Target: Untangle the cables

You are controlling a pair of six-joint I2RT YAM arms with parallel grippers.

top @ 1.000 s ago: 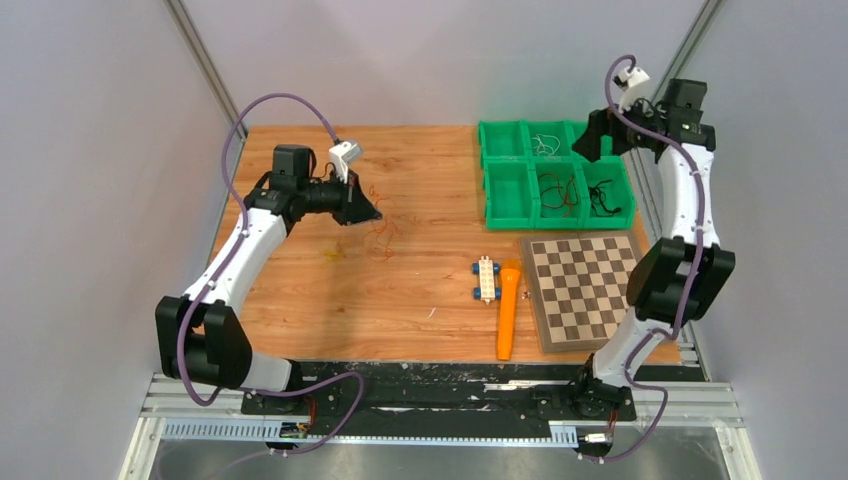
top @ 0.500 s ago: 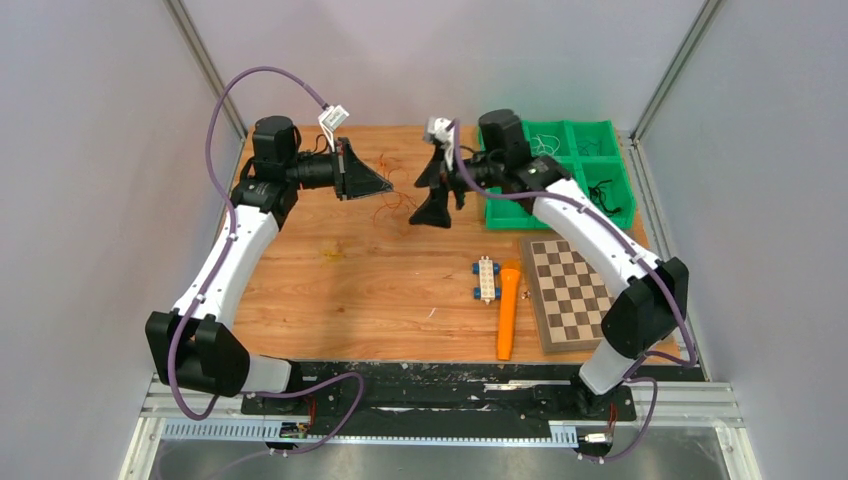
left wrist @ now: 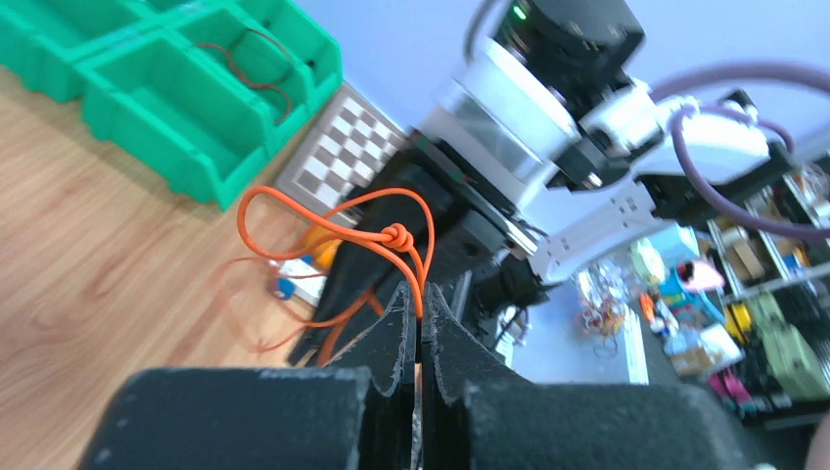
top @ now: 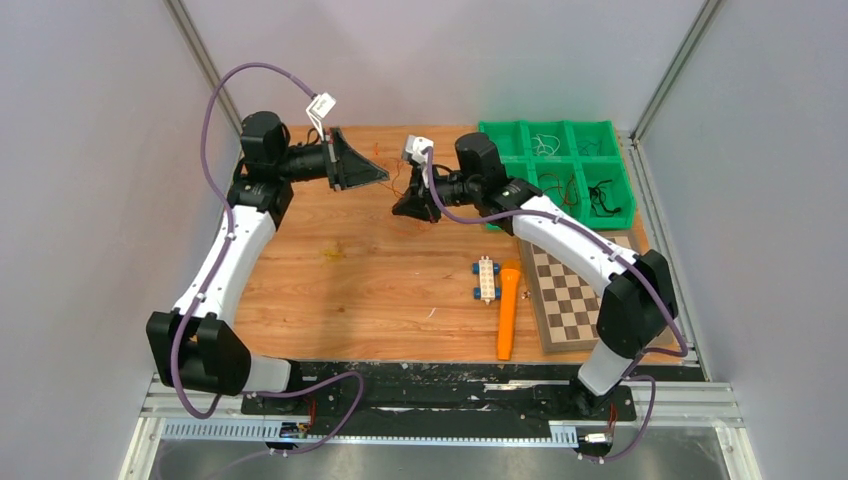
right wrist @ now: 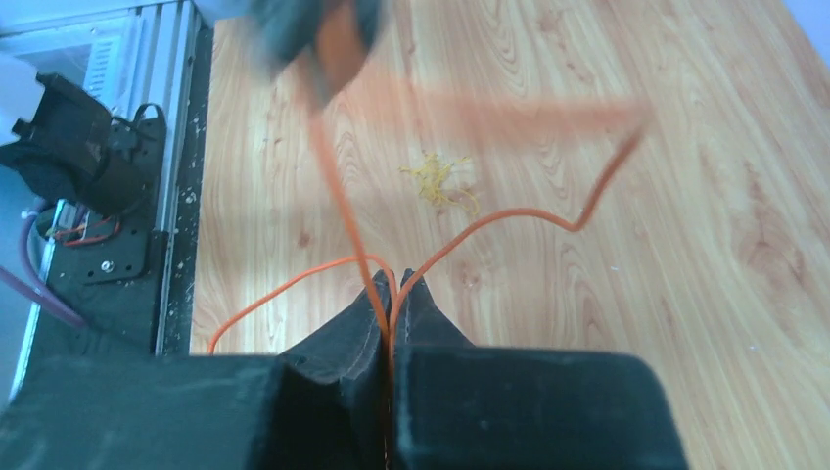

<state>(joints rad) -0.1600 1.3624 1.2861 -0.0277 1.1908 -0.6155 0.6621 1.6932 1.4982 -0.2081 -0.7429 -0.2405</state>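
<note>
The cables are thin orange wires (top: 392, 186) hanging in the air between both grippers, over the back middle of the table. My left gripper (top: 383, 176) is shut on one strand; the left wrist view shows its tip (left wrist: 418, 294) pinching the orange wire just below a small knot (left wrist: 395, 235) with loops. My right gripper (top: 399, 209) faces it from the right and is shut on orange strands (right wrist: 509, 216) that fan out of its closed tip (right wrist: 393, 279). A small yellow wire clump (right wrist: 438, 179) lies on the wood below, the same yellow clump (top: 330, 254) showing from above.
A green compartment bin (top: 509, 192) holding sorted wires stands at the back right. In front of it lie a chessboard (top: 580, 287), an orange cylinder (top: 508, 310) and a white-and-blue toy block (top: 486, 279). Grey walls close in both sides.
My right arm swung left from the green bin to the left gripper and went from open to shut on the orange wire. The left gripper rose, still holding its strand.
</note>
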